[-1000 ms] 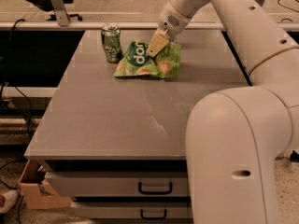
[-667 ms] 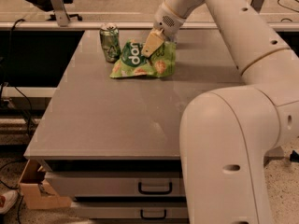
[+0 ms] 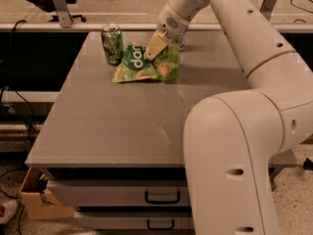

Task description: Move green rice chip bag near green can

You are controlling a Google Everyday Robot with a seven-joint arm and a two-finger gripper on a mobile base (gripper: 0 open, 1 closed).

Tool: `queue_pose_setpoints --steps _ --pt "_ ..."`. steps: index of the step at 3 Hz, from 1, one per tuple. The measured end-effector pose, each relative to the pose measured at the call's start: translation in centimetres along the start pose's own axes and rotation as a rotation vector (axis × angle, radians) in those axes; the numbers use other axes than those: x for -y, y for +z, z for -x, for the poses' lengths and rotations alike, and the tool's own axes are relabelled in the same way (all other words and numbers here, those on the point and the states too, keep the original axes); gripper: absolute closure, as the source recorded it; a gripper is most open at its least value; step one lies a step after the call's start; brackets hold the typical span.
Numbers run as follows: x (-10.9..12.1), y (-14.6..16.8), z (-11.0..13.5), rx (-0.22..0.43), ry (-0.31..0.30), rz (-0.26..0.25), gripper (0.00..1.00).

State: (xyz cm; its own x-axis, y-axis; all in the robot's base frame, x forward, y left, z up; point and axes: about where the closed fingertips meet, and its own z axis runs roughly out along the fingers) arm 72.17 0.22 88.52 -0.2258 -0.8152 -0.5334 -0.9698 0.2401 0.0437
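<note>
The green rice chip bag [image 3: 142, 66] lies crinkled on the grey table [image 3: 122, 126] at the far side, its dark green logo facing up. The green can [image 3: 112, 44] stands upright just left of the bag, a small gap from its left edge. My gripper [image 3: 156, 47] reaches down from the upper right and is opening at the bag's upper edge, with a tan finger pad [image 3: 154, 44] showing over the bag. The bag's top right part is hidden behind the gripper.
A bit of a silver-grey object [image 3: 182, 44] shows behind the gripper. My white arm [image 3: 234, 131] fills the right side. Drawers with a handle [image 3: 160, 197] sit under the table. A cardboard box [image 3: 34, 202] is on the floor at the lower left.
My gripper has moved left with the bag in it. The bag now sits closer to the green can.
</note>
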Motion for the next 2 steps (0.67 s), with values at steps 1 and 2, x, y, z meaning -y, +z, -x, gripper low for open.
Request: queue_pose_setpoints --steps 1,2 --pt "0.13 0.17 0.15 0.003 0.0 -0.002 0.59" --pt "0.12 0.16 0.15 0.003 0.0 -0.002 0.36"
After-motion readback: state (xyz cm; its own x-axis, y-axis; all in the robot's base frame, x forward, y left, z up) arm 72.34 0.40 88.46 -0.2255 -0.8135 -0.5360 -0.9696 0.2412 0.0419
